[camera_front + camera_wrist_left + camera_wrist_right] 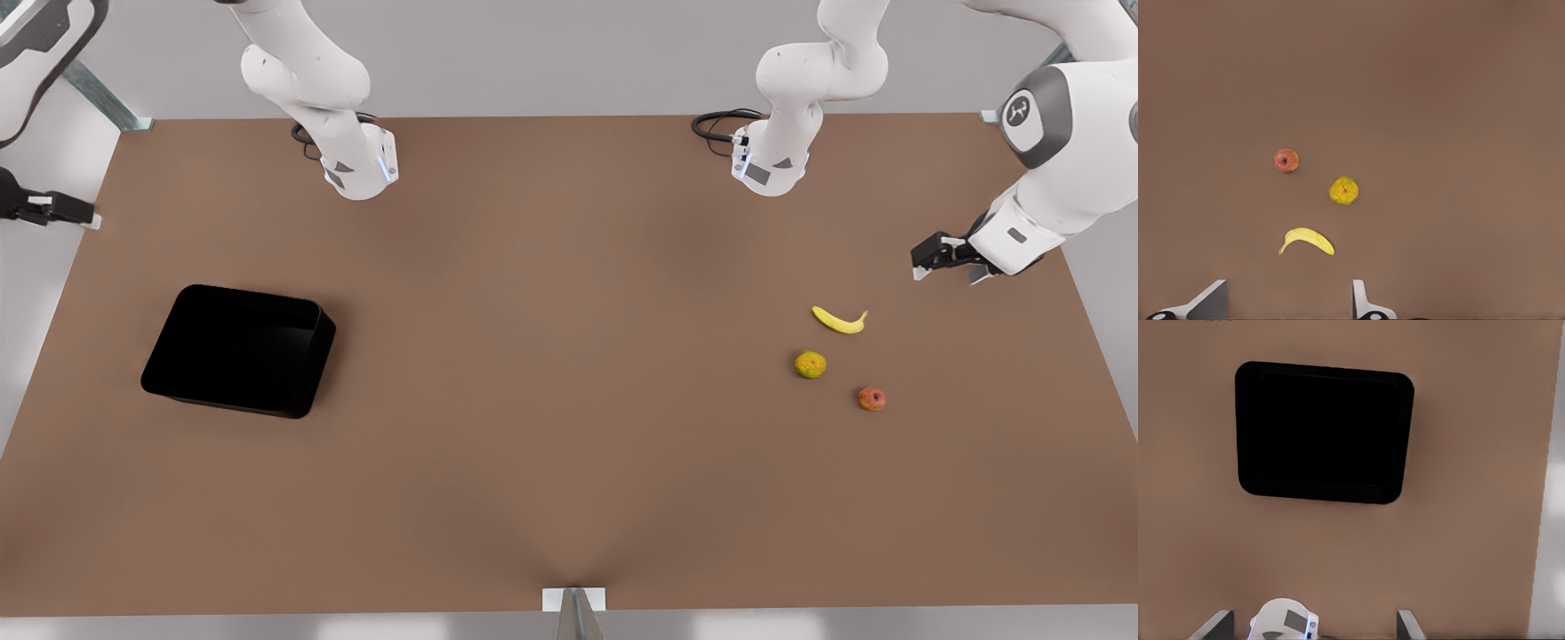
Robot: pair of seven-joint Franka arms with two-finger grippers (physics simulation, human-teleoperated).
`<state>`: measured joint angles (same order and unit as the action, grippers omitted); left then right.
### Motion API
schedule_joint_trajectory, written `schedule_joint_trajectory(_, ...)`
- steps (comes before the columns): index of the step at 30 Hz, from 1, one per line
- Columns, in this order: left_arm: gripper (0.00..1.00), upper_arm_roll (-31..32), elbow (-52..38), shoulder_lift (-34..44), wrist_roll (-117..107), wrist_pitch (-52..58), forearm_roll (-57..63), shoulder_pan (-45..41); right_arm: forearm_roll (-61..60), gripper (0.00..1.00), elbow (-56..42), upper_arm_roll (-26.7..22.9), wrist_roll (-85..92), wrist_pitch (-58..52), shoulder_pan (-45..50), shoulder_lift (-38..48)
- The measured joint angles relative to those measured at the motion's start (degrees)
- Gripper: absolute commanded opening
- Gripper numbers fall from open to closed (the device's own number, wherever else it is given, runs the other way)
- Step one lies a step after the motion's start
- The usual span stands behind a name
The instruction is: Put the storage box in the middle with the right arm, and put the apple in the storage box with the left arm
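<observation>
Left pincer (944, 264) is hovering released above the counter (569, 444) at the front view's right, its fingers (1211, 300) spread, just beyond the banana (839, 320); the yellow-green fruit (810, 364) is sitting nearer, and the apple (872, 398) is lying nearest, each apart from the others; right pincer (53, 210) is waiting at the front view's left edge, fingers (1408, 623) parted and grasping nothing; the storage box (238, 350) is resting on the counter's left side, well apart from the fruit.

The brown table (569, 444) carries the storage box (238, 349), banana (838, 320), yellow-green fruit (810, 364) and apple (872, 398).
</observation>
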<state>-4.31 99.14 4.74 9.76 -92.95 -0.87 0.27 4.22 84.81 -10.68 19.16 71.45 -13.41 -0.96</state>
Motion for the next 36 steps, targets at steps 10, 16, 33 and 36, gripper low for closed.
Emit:
schedule_joint_trajectory(10, 1.00, -2.8, -10.1, -23.3, -39.4, 3.3, -7.8, 0.2, -0.6, 1.00, 12.6, -2.2, 5.6, 26.8, 4.5, -16.3)
schedule_joint_trajectory(16, 1.00, -12.3, -9.7, -42.1, -44.5, 0.8, -39.8, 1.0, -3.0, 1.00, 29.0, -12.9, 19.3, 45.8, 4.0, -13.7)
schedule_joint_trajectory(33, 1.00, -12.4, -10.3, -54.6, -46.0, 0.4, -67.2, 12.6, -3.2, 1.00, 30.8, -14.2, 18.3, 57.6, 4.8, -26.3)
schedule_joint_trajectory(36, 1.00, -12.3, -12.0, -55.2, -43.8, 1.8, -64.7, 12.6, -3.2, 0.95, 30.9, -14.0, 18.3, 57.3, 4.7, -26.7)
